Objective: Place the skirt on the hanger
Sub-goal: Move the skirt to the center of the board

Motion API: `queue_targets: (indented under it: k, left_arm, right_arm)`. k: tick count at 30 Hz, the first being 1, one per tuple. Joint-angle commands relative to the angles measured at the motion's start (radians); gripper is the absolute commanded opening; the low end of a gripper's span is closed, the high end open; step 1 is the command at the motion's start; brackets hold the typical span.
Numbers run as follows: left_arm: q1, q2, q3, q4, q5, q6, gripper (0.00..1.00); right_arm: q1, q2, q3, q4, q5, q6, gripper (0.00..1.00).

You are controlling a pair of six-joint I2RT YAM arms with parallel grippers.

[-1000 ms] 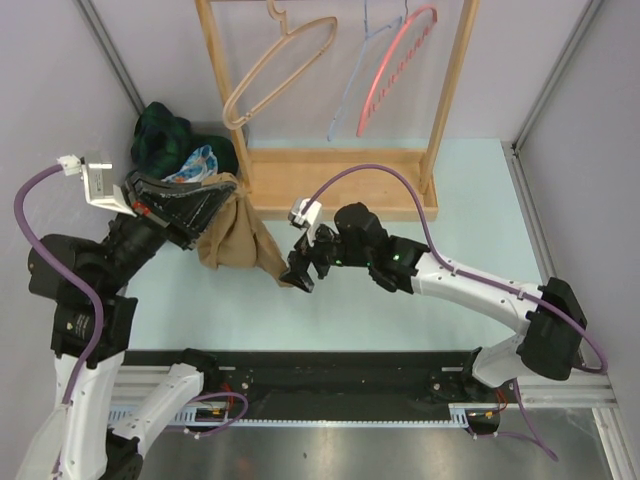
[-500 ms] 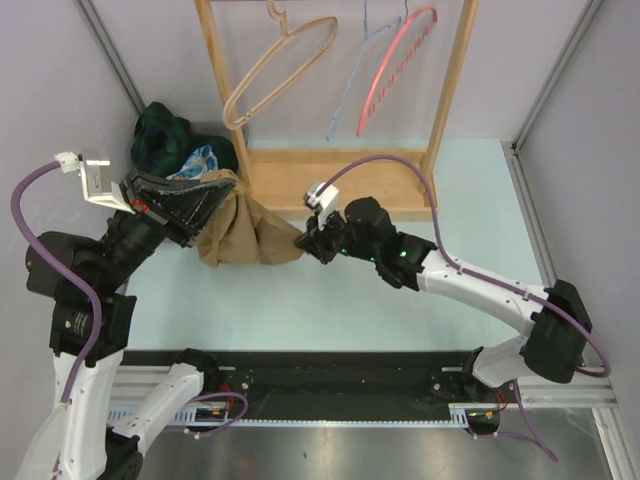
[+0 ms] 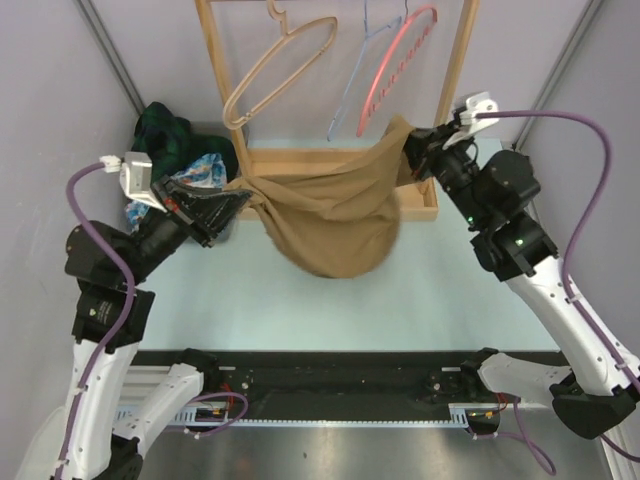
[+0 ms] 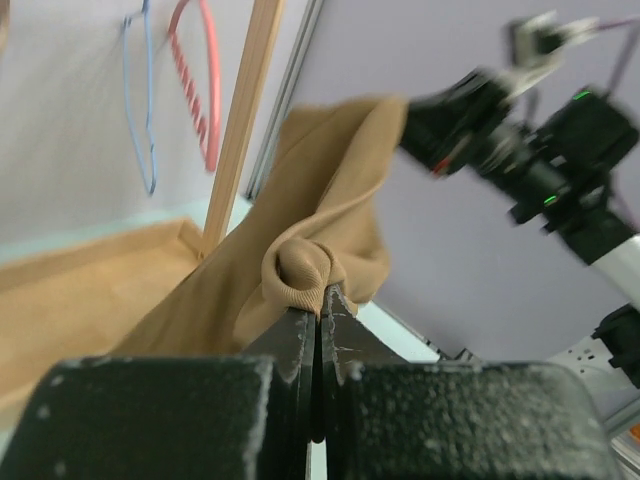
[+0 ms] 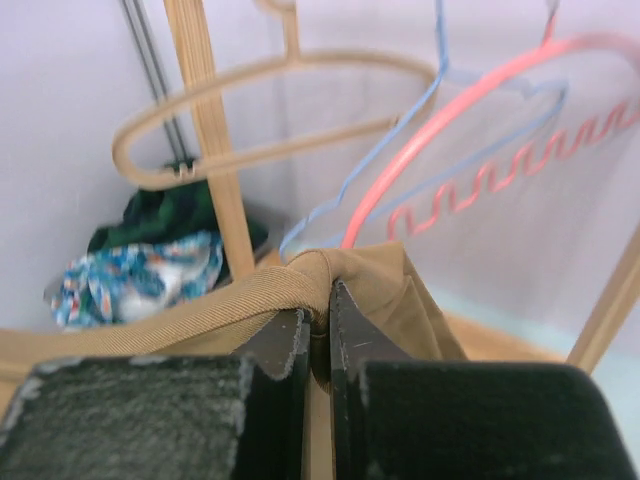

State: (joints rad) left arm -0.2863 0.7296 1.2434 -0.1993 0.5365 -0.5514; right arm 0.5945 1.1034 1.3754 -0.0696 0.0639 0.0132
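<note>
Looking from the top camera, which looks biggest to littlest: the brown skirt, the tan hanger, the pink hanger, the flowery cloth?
1. The brown skirt, by far the largest.
2. The tan hanger and the pink hanger: they look about alike, so I won't rank them.
3. The flowery cloth, smallest, though partly hidden.

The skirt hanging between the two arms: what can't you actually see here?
- Top external: the tan hanger has its hook cut off by the upper edge, so what it hangs on is unseen.
- Top external: the skirt sags in folds, hiding its waist opening.
- Left wrist: the right gripper is blurred.
- Right wrist: the clothes pile is blurred.
</note>
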Motion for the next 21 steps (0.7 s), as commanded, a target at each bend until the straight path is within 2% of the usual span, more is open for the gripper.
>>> queue_targets:
  k: [1,8,9,13,14,16,17,19,21]
  left_arm:
    - [-0.005,-0.010,-0.073,0.018,-0.047,0.030,0.00]
    - [-0.005,-0.074,-0.246,-0.023,-0.332,0.065,0.00]
    - [-0.004,-0.100,-0.319,-0.026,-0.366,0.065,0.00]
    - [-0.004,-0.165,-0.502,-0.069,-0.602,-0.020,0.00]
    - [-0.005,-0.176,-0.536,-0.072,-0.622,-0.044,0.00]
    - [-0.005,-0.209,-0.628,-0.057,-0.633,-0.094,0.24]
    - [-0.005,-0.219,-0.653,-0.051,-0.636,-0.105,0.32]
    - [-0.005,-0.228,-0.683,-0.074,-0.638,-0.117,0.39]
    - [-0.005,-0.236,-0.673,-0.130,-0.665,-0.108,0.52]
  right_arm:
    - [-0.012,-0.014,0.122,0.016,-0.021,-0.042,0.00]
    - [-0.004,-0.043,0.010,-0.038,-0.053,-0.018,0.00]
    - [-0.004,-0.062,-0.042,-0.039,-0.055,-0.018,0.00]
    - [-0.002,-0.095,-0.124,-0.071,-0.039,0.014,0.00]
    - [-0.001,-0.100,-0.137,-0.085,-0.042,0.017,0.00]
    - [0.004,-0.106,-0.180,-0.093,-0.053,0.031,0.00]
    - [0.019,-0.105,-0.197,-0.101,-0.053,0.036,0.00]
    - [0.051,-0.099,-0.260,-0.104,-0.053,0.042,0.00]
    - [0.137,-0.091,-0.312,-0.088,-0.008,0.042,0.00]
